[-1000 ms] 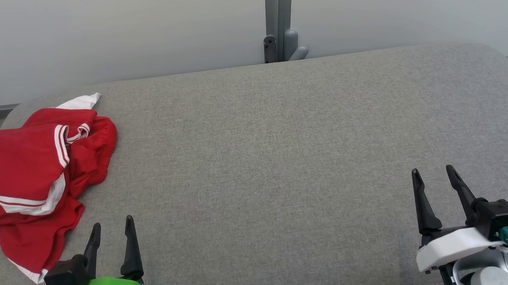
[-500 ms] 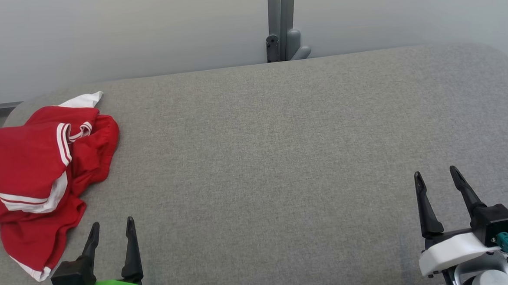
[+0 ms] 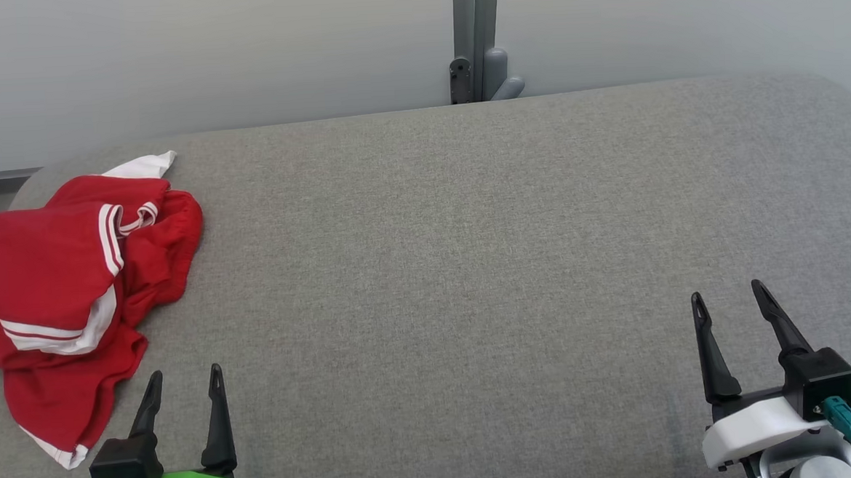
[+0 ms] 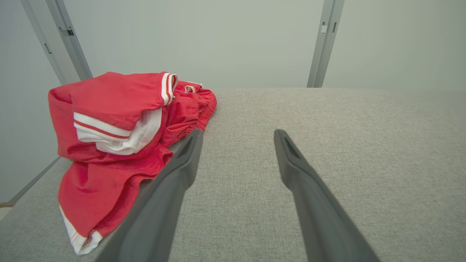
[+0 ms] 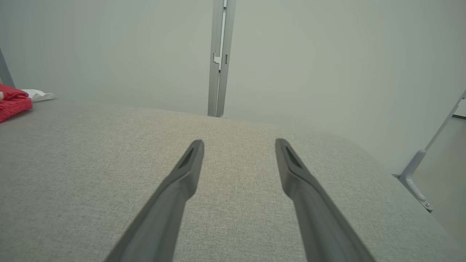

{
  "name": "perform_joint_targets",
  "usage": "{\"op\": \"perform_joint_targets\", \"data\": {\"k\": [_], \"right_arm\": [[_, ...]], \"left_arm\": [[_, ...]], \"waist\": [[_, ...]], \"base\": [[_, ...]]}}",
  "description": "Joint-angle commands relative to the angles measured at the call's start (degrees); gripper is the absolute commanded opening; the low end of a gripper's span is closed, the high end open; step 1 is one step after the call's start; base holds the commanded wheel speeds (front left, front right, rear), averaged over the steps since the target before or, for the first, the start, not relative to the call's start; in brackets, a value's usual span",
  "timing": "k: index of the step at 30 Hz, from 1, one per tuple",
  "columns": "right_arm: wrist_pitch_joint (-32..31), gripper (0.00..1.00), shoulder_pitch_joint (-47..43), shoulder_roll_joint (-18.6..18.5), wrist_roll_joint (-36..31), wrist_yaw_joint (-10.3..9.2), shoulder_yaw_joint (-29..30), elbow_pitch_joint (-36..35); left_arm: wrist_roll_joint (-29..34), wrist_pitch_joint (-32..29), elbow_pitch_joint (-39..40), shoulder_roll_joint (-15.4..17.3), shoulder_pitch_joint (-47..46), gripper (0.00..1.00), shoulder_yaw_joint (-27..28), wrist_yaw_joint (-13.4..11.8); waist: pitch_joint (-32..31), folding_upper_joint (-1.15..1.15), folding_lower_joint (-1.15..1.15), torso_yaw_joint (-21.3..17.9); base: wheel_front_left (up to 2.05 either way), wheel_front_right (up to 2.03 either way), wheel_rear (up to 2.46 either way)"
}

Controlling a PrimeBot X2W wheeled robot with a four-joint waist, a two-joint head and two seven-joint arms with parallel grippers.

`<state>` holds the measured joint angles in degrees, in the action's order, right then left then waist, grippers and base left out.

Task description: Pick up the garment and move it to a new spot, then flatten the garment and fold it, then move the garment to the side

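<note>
A crumpled red garment (image 3: 57,302) with white stripes lies in a heap at the far left of the grey padded surface (image 3: 470,266). The left wrist view shows the garment (image 4: 120,134) just left of my fingers, its hem beside the left finger. My left gripper (image 3: 185,372) stands open at the lower left, to the right of the garment's lower edge, with nothing between its fingers. My right gripper (image 3: 727,292) stands open at the lower right, far from the cloth. A red edge of the garment (image 5: 12,103) shows at the far left of the right wrist view.
A pale wall rises behind the surface, with a grey metal post (image 3: 477,39) at its far edge. The surface's rounded corners fall away at the far left and far right. A metal bracket (image 5: 415,174) stands off its right side.
The head camera has shifted slightly, so the whole picture has slid right. Both grippers sit at about the same place in view. The garment lies as before.
</note>
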<state>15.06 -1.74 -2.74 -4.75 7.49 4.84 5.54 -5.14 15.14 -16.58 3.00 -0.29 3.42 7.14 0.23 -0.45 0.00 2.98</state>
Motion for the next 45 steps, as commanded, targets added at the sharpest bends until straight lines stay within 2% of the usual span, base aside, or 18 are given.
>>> {"op": "perform_joint_targets", "data": {"k": [1,13,19,27,32,38,45], "right_arm": [[0.2,1.00,-0.5,-0.3,0.1,0.00,-0.1,-0.2],[0.2,1.00,-0.4,-0.3,1.8,0.00,-0.5,-0.1],[0.2,1.00,-0.6,-0.2,2.7,0.00,-1.0,-0.2],[0.2,1.00,0.0,-0.2,3.6,0.00,-2.8,0.2],[0.2,1.00,0.7,-0.2,3.6,0.00,-4.0,0.5],[0.2,1.00,1.2,-0.3,3.6,0.00,-4.7,0.3],[0.2,1.00,3.1,-0.3,3.2,0.00,-5.0,-0.6]], "left_arm": [[0.2,0.0,0.0,0.0,0.6,1.00,0.2,0.3],[-0.4,0.0,-0.2,-0.1,-0.3,1.00,0.3,0.3],[-0.6,0.0,-0.2,-0.1,-0.9,1.00,0.6,0.3],[-0.7,0.0,0.0,0.0,0.1,1.00,1.7,0.2],[-0.9,0.0,0.3,-0.1,0.9,1.00,3.1,0.3],[-1.8,0.0,0.5,-0.1,0.6,1.00,3.7,0.3],[-4.8,0.0,-0.7,-0.1,-5.5,1.00,2.7,0.4]], "waist": [[0.0,0.45,0.00,0.0],[0.1,0.45,0.00,1.4],[-0.1,0.45,0.00,4.9],[-0.6,0.45,0.00,12.4],[-0.5,0.45,0.00,15.4],[0.7,0.45,0.00,15.8],[5.6,0.45,0.00,13.5]], "base": [[0.00,0.00,0.00],[0.00,0.00,0.00],[0.00,0.00,0.00],[0.00,0.00,0.00],[0.00,0.00,0.00],[0.00,0.00,0.00],[0.00,0.00,0.00]]}}
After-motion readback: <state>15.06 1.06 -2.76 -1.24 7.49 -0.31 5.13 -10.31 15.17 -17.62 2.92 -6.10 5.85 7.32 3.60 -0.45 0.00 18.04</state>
